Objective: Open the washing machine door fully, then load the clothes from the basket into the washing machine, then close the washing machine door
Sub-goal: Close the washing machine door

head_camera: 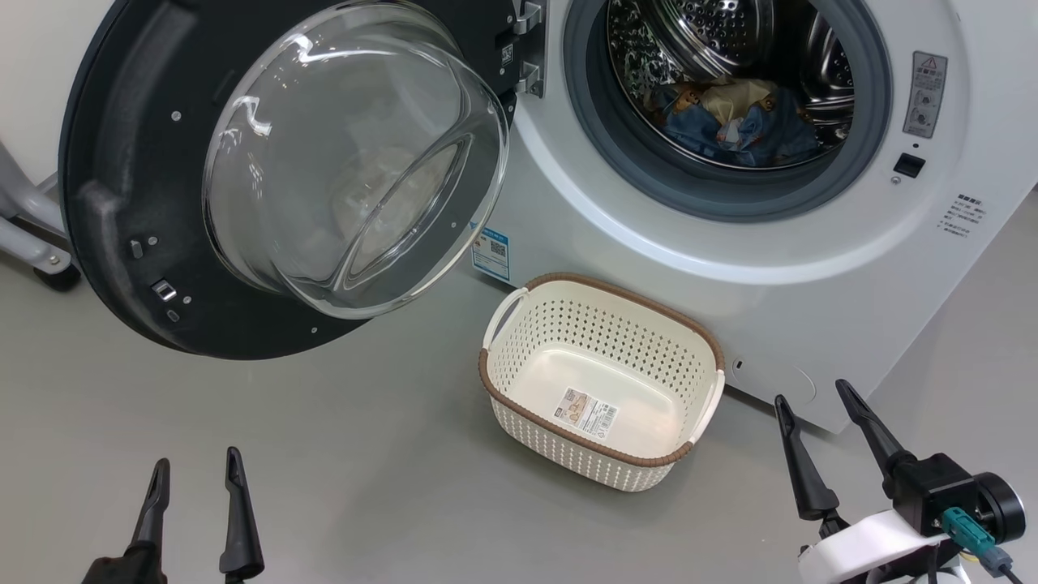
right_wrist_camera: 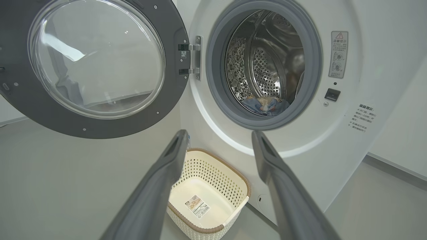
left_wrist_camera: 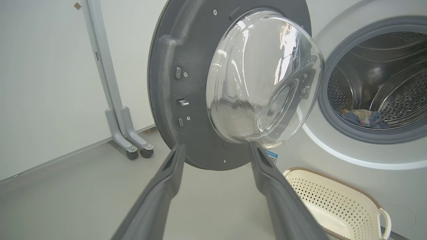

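Clothes [head_camera: 734, 122] lie heaped in the washing machine [head_camera: 730, 276] drum [head_camera: 714, 32] at one o'clock; the basket [head_camera: 568, 332] on the floor [head_camera: 365, 462] below holds just its label sticker [head_camera: 585, 412]; the washing machine door [head_camera: 122, 203] hangs wide at ten o'clock (clear of the loading path, I judge); left gripper [head_camera: 197, 462] and right gripper [head_camera: 811, 391] hover low, jaws spread, empty.

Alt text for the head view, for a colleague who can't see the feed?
The washing machine door stands wide open at left, and blue clothes lie inside the washing machine. The cream basket sits empty on the floor in front. The left pincer and right pincer hover open near the bottom corners.
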Tool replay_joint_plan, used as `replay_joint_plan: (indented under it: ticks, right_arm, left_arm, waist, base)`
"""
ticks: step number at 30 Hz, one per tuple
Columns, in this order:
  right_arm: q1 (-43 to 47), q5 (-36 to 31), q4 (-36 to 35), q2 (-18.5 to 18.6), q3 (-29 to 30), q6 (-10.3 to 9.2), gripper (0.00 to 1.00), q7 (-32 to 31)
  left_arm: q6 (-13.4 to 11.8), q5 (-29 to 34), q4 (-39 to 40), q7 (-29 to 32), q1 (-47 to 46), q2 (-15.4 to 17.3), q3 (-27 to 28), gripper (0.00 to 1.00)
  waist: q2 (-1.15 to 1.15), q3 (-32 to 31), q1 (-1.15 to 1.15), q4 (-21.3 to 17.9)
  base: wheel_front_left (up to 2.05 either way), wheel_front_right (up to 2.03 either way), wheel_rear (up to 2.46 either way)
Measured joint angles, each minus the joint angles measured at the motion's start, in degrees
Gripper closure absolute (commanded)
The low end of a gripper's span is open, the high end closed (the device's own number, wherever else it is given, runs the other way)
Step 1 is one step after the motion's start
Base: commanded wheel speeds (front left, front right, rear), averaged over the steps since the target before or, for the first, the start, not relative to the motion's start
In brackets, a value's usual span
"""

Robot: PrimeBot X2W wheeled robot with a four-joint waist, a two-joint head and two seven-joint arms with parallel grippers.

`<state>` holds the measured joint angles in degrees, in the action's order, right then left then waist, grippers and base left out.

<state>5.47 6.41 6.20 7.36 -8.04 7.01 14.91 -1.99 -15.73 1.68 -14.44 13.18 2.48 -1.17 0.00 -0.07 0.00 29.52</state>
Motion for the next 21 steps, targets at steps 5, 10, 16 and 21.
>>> replay_joint_plan:
  ticks: [5,10,16,21]
  right_arm:
    - [-0.70,0.00,0.18,0.19,-0.57,0.00,0.00,0.00]
    - [-1.02,0.01,0.42,0.23,-0.98,0.00,0.00,0.00]
    - [-1.25,0.12,0.70,-0.01,-0.51,0.00,0.00,0.00]
    - [-1.19,0.16,1.03,-0.16,-0.20,0.00,0.00,0.00]
  left_arm:
    - [-0.43,-0.90,0.54,0.00,0.02,0.00,0.47,0.50]
    - [-1.15,-11.36,-0.24,0.00,0.06,-0.02,1.60,1.00]
    - [-1.32,-25.79,-0.73,-0.01,-1.40,-0.11,11.15,1.00]
    - [-0.22,-33.81,-2.60,-0.11,-6.50,-0.24,20.28,1.00]
  waist:
    - [0.00,0.17,0.00,0.17]
    - [0.00,0.21,0.00,0.22]
    - [0.00,0.13,0.00,0.22]
    - [0.00,0.20,0.00,0.27]
  base:
    - [0.00,0.00,0.00]
    - [0.00,0.00,0.00]
    - [0.00,0.00,0.00]
    - [0.00,0.00,0.00]
